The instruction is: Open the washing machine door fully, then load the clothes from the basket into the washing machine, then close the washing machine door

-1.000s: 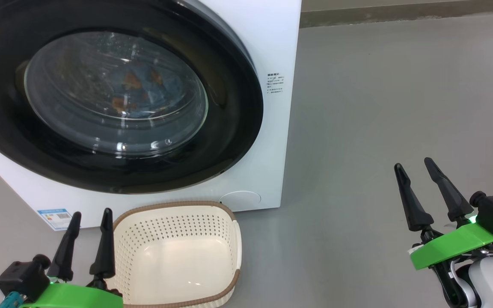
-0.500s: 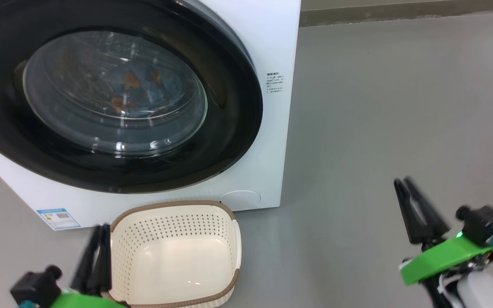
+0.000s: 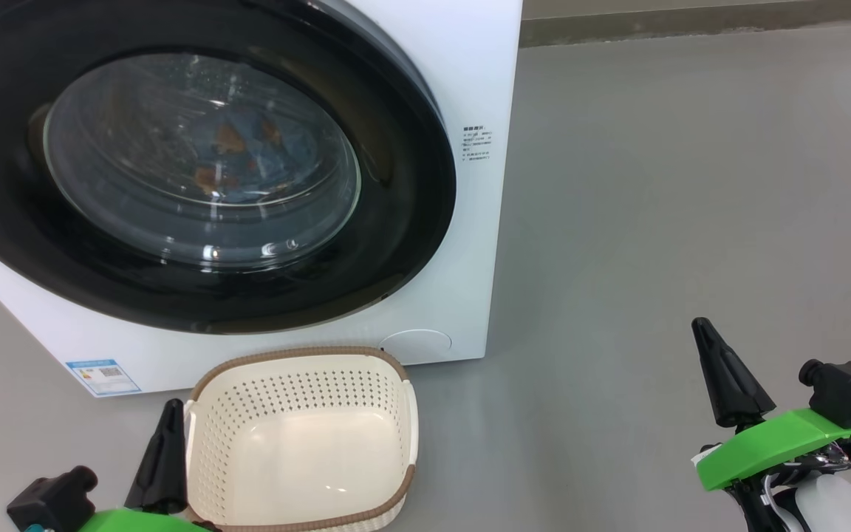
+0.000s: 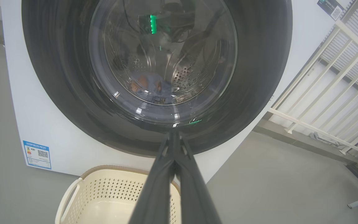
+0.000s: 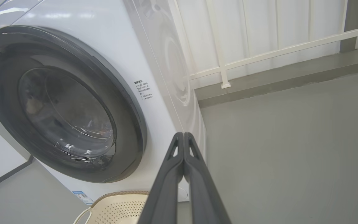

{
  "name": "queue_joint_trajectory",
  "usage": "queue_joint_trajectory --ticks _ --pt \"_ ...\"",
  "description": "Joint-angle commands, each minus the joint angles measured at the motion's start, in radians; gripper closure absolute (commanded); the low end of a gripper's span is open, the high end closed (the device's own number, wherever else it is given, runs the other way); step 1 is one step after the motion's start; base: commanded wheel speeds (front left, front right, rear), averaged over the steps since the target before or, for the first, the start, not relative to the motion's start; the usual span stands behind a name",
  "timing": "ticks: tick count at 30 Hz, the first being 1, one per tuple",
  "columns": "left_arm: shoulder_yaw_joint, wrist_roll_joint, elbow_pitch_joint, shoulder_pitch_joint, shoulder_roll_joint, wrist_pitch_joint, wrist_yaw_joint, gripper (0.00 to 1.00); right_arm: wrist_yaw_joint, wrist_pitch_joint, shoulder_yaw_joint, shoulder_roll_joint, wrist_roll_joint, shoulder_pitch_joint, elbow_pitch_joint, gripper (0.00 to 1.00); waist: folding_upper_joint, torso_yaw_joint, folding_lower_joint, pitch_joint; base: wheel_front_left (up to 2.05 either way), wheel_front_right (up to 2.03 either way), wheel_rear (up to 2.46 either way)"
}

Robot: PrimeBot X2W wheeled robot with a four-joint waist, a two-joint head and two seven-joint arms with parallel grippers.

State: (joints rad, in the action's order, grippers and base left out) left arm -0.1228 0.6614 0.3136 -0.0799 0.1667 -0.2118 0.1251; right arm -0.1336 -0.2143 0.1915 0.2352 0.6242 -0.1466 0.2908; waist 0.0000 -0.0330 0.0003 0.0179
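at seven o'clock in the head view the left gripper (image 3: 171, 414) is seen clenched, its two dark fingers pressed flat together with nothing between them. it is placed just beside the left wall of the basket (image 3: 300, 388); whether the two touch cannot be told. the right gripper (image 3: 705, 332) is found at four o'clock, likewise clenched on nothing, held over bare grey floor (image 3: 654, 185) and well apart from the basket. the basket is set on the floor at six o'clock, just before the washing machine (image 3: 470, 244), and its pale bottom is laid bare to view. a blue label sticker (image 3: 103, 375) is carried on the machine's lower front corner, at eight o'clock. further off, from nine to twelve o'clock, the washing machine door (image 3: 411, 185) is seen shut flush against the white front. through its bulging glass the clothes (image 3: 237, 159) are made out inside the drum, blue with orange-brown patches. in the right wrist view a white railing (image 5: 275, 53) is shown beyond the machine, at one o'clock.
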Motion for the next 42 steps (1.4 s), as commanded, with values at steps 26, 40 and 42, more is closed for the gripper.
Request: queue_joint_trajectory --ticks 26,40,42 --pt "0.067 0.229 -0.034 -0.028 -0.020 0.076 0.002 1.00 0.001 0.073 -0.074 -0.029 0.238 -0.009 -0.030 1.00 0.0000 0.008 -0.0002 -0.003 0.00 0.00 0.00" --pt "0.097 0.355 -0.040 -0.028 -0.037 0.120 0.002 1.00 0.001 0.115 -0.112 -0.054 0.371 -0.001 -0.033 1.00 0.0000 0.012 -0.0002 -0.005 0.00 0.00 0.00" --pt "0.101 0.372 -0.041 -0.028 -0.039 0.125 0.003 1.00 0.001 0.121 -0.117 -0.058 0.389 0.000 -0.033 1.00 0.0000 0.013 -0.0002 -0.006 0.00 0.00 0.00"
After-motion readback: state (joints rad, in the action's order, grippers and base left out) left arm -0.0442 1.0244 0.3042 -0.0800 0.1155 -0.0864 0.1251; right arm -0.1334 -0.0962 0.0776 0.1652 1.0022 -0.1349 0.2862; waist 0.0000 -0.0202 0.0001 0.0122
